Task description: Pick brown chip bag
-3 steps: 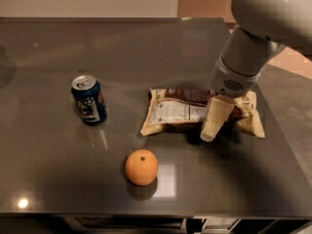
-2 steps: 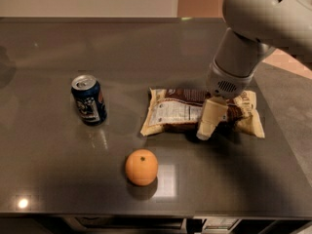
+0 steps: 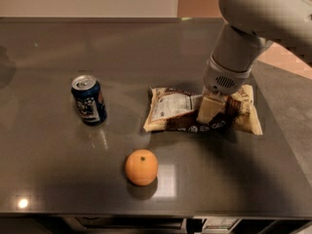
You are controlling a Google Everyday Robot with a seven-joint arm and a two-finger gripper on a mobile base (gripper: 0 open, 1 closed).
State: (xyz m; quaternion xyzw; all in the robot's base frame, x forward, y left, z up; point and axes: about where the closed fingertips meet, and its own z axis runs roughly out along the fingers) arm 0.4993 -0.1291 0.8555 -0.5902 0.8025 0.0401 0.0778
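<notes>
The gripper [image 3: 217,115] is down on the middle of the one brown chip bag [image 3: 171,109]; it is partly open and closing. The bag lies flat near the desk's [image 3: 58,179] right edge. One blue can [image 3: 89,100] stands upright toward the left edge, and one orange [image 3: 141,167] sits near the front edge.

One brown chip bag [image 3: 175,112], one can [image 3: 89,100], one orange [image 3: 141,167], one end effector [image 3: 218,115] at the bag.

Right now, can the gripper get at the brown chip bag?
Probably yes: the gripper is down on the middle of the brown chip bag; the can and orange sit apart from it.
</notes>
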